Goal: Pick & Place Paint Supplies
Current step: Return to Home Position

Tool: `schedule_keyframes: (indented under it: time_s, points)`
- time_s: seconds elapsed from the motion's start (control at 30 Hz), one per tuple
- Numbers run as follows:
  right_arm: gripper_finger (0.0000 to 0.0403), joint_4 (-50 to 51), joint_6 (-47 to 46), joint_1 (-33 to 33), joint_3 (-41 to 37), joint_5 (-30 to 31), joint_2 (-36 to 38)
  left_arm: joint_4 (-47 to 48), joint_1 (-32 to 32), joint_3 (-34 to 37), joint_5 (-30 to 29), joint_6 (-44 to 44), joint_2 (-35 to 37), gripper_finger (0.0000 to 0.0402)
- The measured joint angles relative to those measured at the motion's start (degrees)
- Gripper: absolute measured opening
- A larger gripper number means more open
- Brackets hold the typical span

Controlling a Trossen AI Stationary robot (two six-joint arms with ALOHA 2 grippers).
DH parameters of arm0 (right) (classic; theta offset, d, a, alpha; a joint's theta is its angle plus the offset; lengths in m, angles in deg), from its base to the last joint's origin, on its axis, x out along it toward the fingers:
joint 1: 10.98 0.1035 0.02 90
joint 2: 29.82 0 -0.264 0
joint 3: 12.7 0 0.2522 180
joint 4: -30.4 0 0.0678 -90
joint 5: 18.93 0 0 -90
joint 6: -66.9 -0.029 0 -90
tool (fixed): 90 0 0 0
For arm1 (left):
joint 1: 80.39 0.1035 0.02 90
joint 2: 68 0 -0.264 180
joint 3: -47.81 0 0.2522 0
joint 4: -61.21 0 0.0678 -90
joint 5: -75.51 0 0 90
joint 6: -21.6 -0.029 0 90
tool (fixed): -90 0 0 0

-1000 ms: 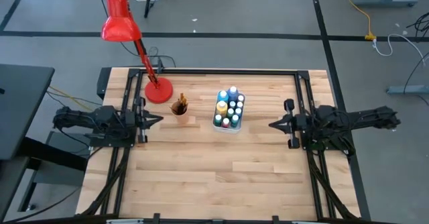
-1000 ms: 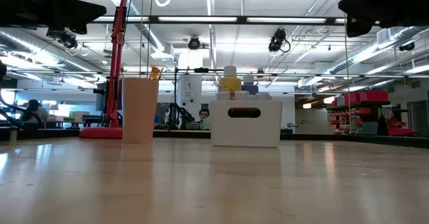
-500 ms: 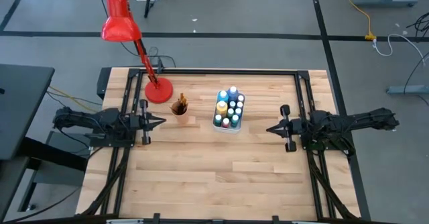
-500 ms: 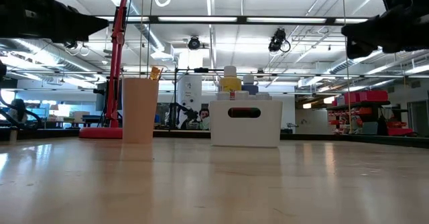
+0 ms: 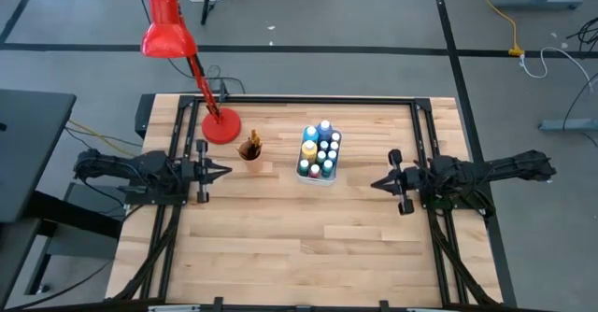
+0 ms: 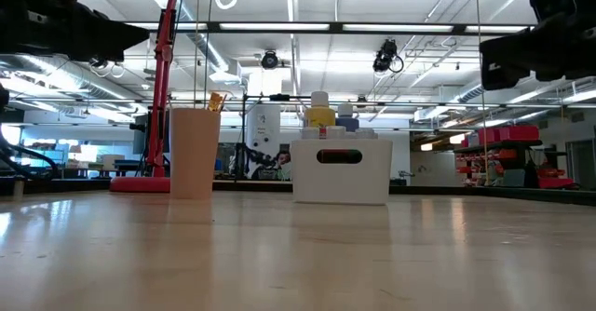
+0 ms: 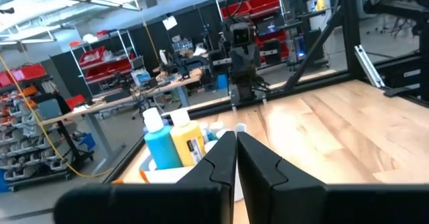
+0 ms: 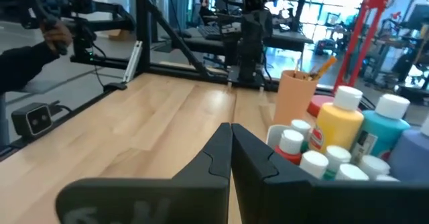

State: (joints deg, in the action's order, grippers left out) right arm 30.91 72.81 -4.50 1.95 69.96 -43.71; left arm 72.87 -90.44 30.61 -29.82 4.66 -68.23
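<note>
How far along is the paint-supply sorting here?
Done: small white-capped paint bottles fill the white plastic bin; thin brushes stand in the orange cup. In hand: nothing; left claw and right claw are shut and empty, one each side. Left: likely only the return home.

A light wooden table [image 5: 308, 247] of butcher-block planks carries everything, and its grain runs across the high view. A dark metal frame [image 5: 318, 98] lies along its back edge and down both sides. Three things stand directly on the wood, all in the back half. The round red lamp base [image 5: 221, 126] sits near the back left corner. The orange cup [image 5: 250, 150] stands upright just beside it, toward the middle. The white bin [image 6: 340, 176] stands near the cup but apart from it, close to the table's centre line, with a slot handle in its facing wall.
</note>
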Motion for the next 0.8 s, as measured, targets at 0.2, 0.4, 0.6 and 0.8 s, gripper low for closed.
schedule_keyframes:
  time_s: [0.2,0.4,0.6,0.8]
  points:
    - [0.0007,0.91,-0.32,0.00,0.00,0.64,0.00,1.55,0.00,0.00,-0.30,2.82,-0.02,0.0020]
    - [0.0007,1.33,-0.52,0.00,0.00,0.64,-0.02,6.44,-0.01,0.00,-0.48,7.13,-0.02,0.0020]
    - [0.0007,1.35,-0.51,0.00,0.00,0.64,-0.02,6.27,-0.02,0.00,-0.50,5.58,-0.02,0.0020]
    - [0.0007,1.33,-0.51,0.00,0.00,0.64,-0.02,6.18,0.00,0.00,-0.48,5.97,-0.02,0.0020]
